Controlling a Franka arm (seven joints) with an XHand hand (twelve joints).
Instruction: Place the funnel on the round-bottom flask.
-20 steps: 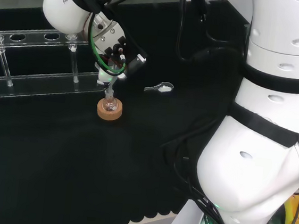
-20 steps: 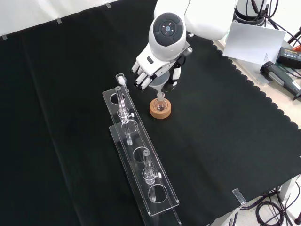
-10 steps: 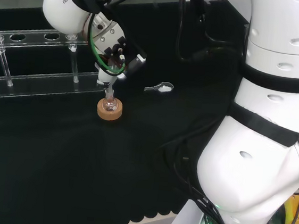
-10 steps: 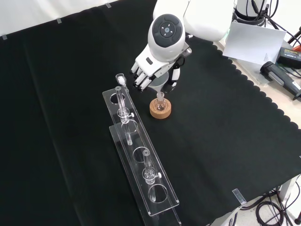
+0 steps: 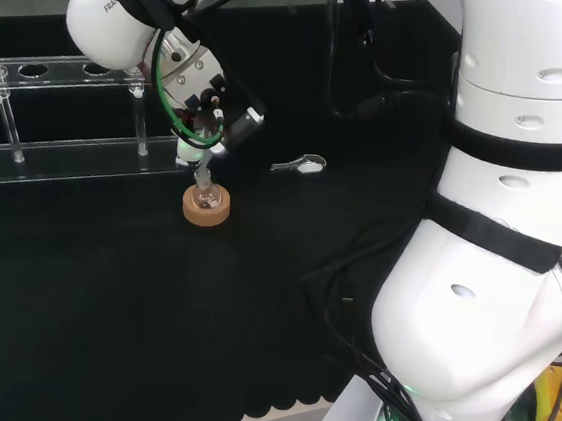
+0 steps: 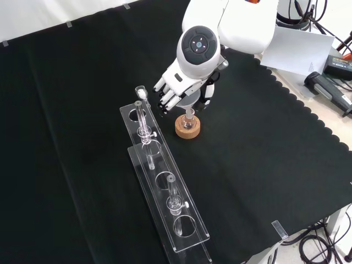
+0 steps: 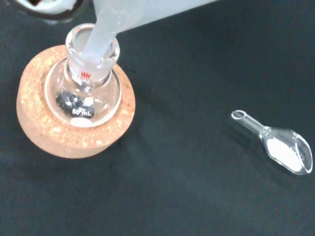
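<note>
My hand (image 6: 184, 88) grips the funnel (image 7: 106, 24), its stem inside the neck of the flask (image 7: 83, 93) directly below; the cork ring (image 7: 74, 132) steadies it.

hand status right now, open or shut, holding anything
Hand: shut on the funnel, whose stem sits in the neck of the round-bottom flask on its cork ring.
</note>
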